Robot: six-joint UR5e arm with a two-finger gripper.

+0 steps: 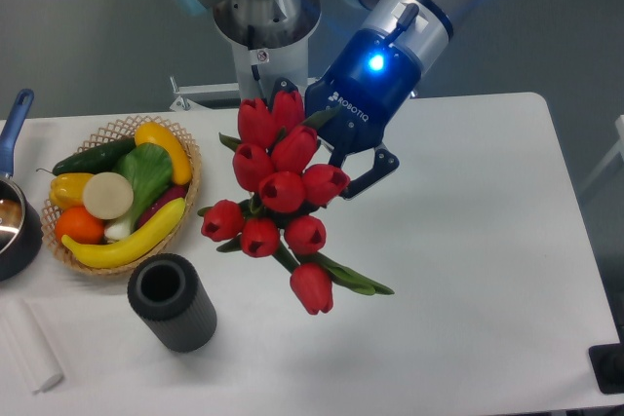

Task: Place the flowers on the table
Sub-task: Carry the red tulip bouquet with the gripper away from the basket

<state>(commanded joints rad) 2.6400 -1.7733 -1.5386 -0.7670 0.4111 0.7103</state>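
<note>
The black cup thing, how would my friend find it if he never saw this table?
Start at the white table and look toward its left front part, just below the basket of fruit and vegetables. There stands the black cylinder, upright and open at the top. It is the only dark ribbed tube; the flowers to its right are red and held up by the gripper.

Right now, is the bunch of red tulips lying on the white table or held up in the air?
Likely held up: the bunch of red tulips hangs at the blue two-finger gripper, apparently above the white table.
</note>
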